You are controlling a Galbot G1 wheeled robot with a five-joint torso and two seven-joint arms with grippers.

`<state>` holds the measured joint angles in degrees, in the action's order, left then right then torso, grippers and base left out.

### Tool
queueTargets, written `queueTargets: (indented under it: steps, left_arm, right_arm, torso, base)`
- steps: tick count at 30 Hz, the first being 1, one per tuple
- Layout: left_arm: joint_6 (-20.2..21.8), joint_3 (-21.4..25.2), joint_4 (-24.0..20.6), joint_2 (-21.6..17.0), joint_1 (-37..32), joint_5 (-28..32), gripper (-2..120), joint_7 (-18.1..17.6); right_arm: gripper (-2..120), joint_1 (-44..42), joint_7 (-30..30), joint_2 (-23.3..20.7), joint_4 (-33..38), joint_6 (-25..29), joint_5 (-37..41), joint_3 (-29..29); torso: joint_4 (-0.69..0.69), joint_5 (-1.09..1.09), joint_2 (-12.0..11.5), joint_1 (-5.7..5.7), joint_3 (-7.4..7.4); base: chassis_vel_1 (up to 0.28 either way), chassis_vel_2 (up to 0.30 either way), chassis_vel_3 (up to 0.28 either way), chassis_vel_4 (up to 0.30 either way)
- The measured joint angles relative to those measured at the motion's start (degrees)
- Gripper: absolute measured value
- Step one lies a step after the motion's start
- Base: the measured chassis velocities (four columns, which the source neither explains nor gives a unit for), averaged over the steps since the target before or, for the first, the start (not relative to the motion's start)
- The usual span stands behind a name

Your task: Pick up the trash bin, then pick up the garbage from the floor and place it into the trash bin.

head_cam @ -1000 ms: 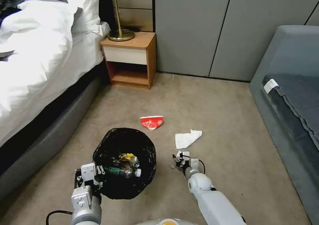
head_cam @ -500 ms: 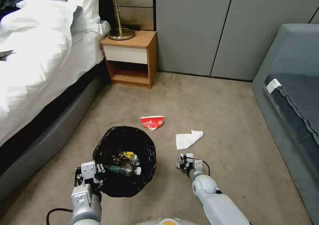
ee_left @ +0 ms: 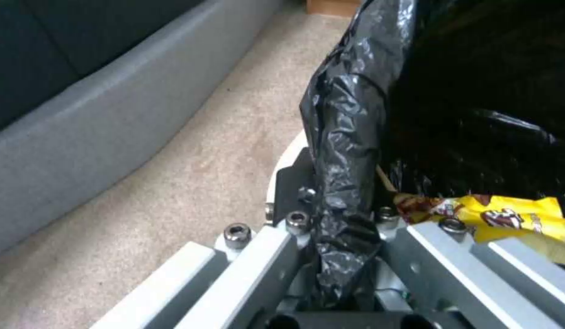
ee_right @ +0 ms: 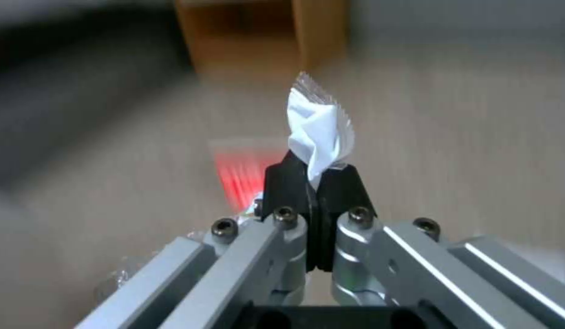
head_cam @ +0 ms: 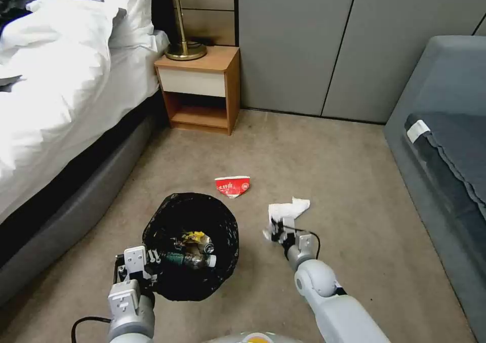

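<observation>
1. I have the trash bin [head_cam: 191, 247] in the lower left of the head view. My left gripper [ee_left: 340, 219] has its jaws closed on the bin's rim, pinching the black liner [ee_left: 349, 151] against the white wall.

2. The bin already holds part of the job: a yellow wrapper [head_cam: 194, 238] and a clear bottle [head_cam: 195, 258] lie inside. In the left wrist view a yellow-brown snack wrapper [ee_left: 508, 219] lies against the liner, just beside the gripper.

3. My right gripper [ee_right: 313, 176] sits at lower centre of the head view, to the right of the bin and apart from it. Its jaws are clamped on a small white wrapper with a serrated edge [ee_right: 319, 130], which sticks up from between the pads.

4. I judge this piece is lifted but not yet delivered; it has to travel left over the bin's mouth before release.

5. Left on the carpet: the crushed red-white cup [head_cam: 232, 185] just above the bin, and the crumpled white tissue [head_cam: 288, 209] just beyond the right gripper.

6. So the bin pickup is done, the litter roughly half cleared, one item in hand, two waiting.
</observation>
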<state>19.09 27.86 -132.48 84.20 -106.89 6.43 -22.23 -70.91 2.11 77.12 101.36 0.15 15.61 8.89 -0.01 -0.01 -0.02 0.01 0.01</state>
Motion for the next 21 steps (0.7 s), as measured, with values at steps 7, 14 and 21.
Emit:
queueTargets:
  steps: [7,14,21]
  left_arm:
    - [0.2,-0.4,0.0,-0.1,-0.3,-0.2,0,0.0]
    - [0.2,-0.9,-0.2,0.0,-0.6,-0.6,0,0.0]
    - [0.2,-1.1,-0.9,0.1,-1.0,-0.9,0,0.0]
  right_arm:
    - [0,-2.9,-21.1,-2.7,21.1,15.4,-2.3,0.1]
    - [0,-4.3,-30.5,-5.8,18.1,19.6,-1.2,-5.3]
    - [0,-1.9,-28.8,-6.0,8.1,19.3,-2.4,-10.8]
  torso:
    - [0.01,0.01,0.0,0.0,-0.01]
    - [0.0,0.01,0.0,0.0,-0.01]
    - [0.01,0.01,0.0,0.0,-0.01]
  base:
    - [0.0,0.0,0.0,0.0]
    - [0.0,0.0,0.0,0.0]
    - [0.0,0.0,0.0,0.0]
